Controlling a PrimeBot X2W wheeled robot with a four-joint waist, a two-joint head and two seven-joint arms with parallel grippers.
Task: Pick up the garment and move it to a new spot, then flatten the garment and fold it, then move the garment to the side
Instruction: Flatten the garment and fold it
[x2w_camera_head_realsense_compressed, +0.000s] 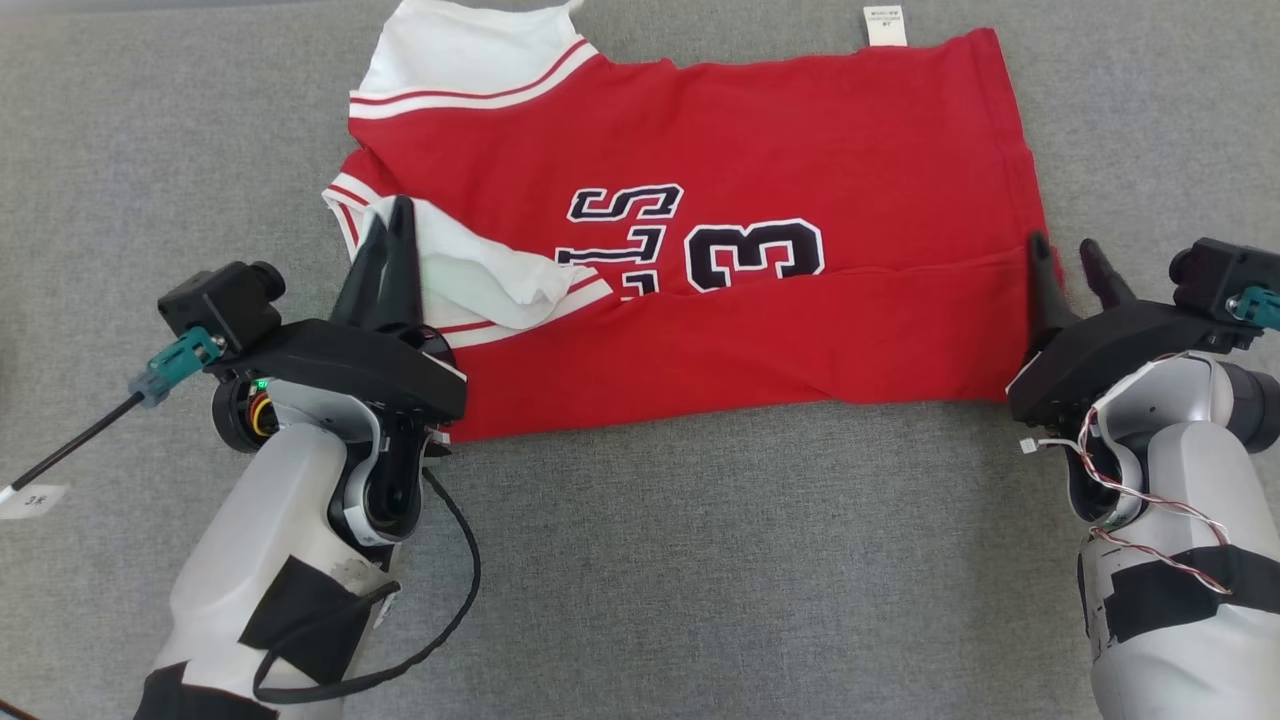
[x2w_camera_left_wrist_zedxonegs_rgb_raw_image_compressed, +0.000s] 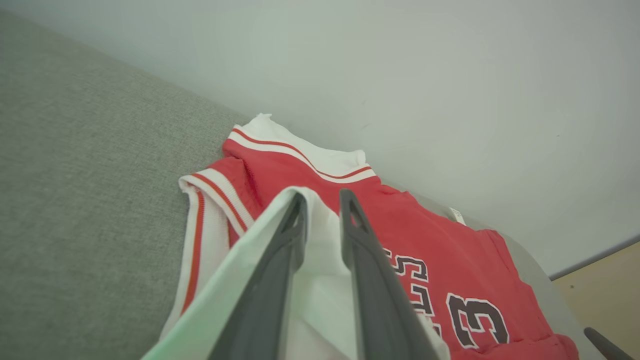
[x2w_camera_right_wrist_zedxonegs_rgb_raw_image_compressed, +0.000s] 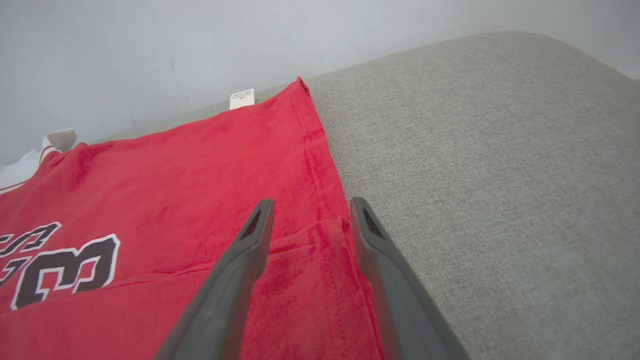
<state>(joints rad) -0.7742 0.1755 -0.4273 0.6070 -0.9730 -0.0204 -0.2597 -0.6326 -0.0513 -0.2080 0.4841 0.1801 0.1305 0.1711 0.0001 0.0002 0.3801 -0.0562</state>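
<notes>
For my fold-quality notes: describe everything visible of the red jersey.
The red jersey with white sleeves lies spread on the grey woven cushion, its near edge folded over as far as the foot of the black, white-outlined 3. A white care label sticks out at the far edge. The left hand, fingers slightly parted, lies over a turned-over white sleeve; the open right hand is at the hem.
</notes>
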